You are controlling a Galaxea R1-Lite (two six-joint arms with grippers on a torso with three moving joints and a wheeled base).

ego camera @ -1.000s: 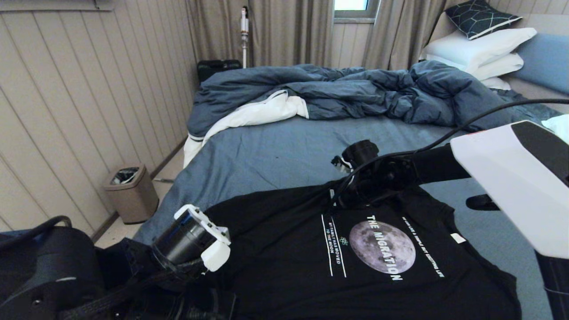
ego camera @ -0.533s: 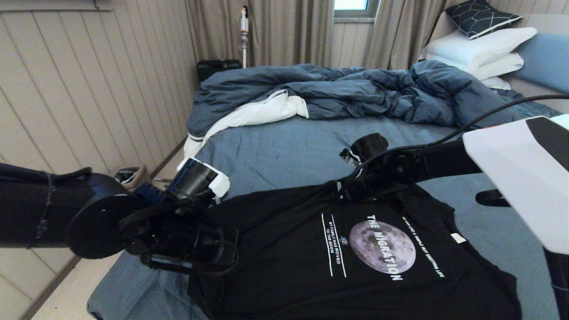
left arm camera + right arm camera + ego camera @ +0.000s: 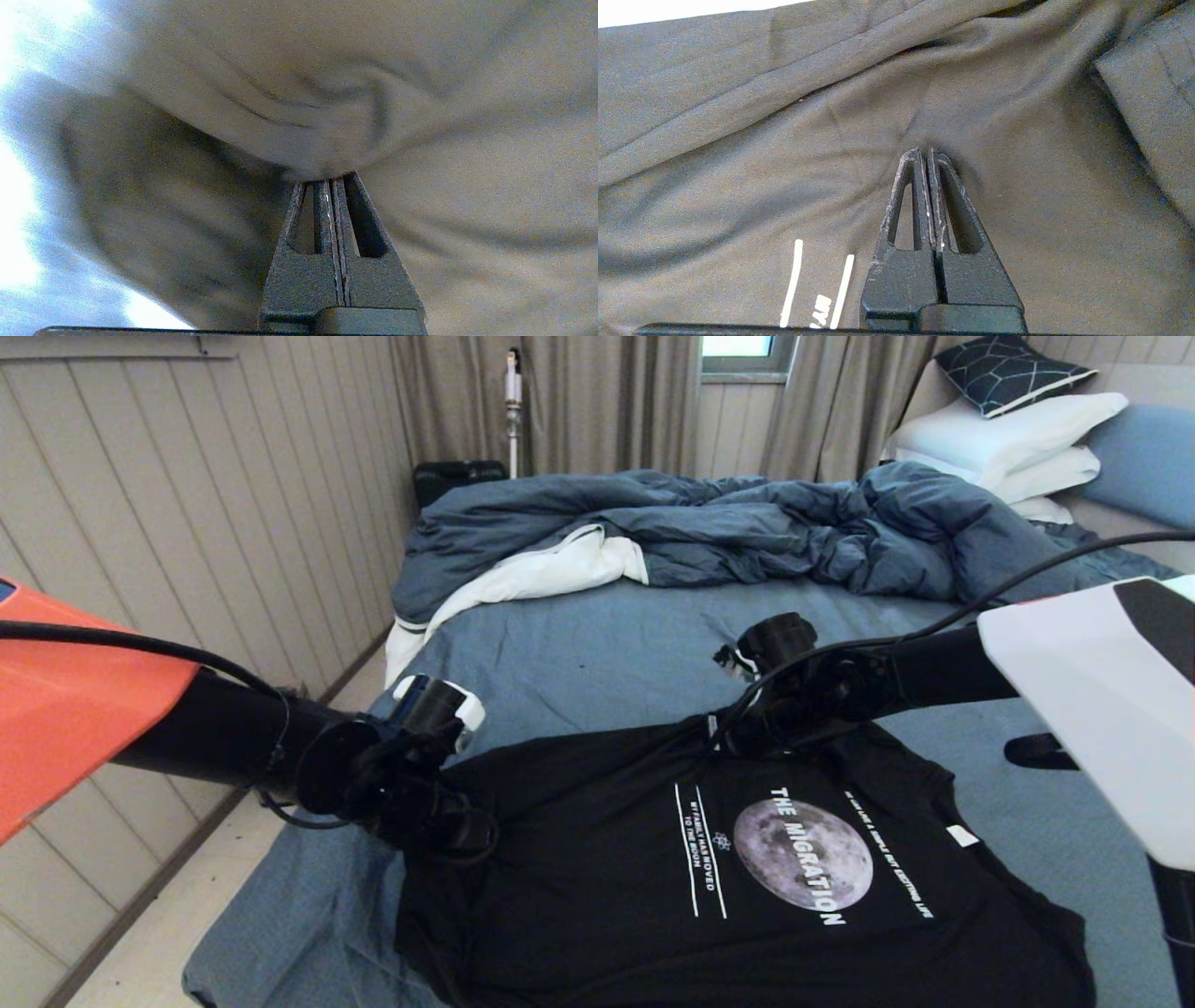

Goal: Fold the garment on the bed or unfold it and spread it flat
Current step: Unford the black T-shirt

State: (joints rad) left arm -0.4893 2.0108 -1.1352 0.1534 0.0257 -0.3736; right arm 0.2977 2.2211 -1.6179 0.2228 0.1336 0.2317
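Blue-grey bed under black moon-print garment

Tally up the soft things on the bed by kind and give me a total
T-shirt: 1
Duvet: 1
White pillows: 3
Dark patterned cushion: 1
Total: 6

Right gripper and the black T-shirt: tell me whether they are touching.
Touching. In the right wrist view the shut right gripper presses its tips into the black T-shirt, and the cloth puckers around them with no gap.
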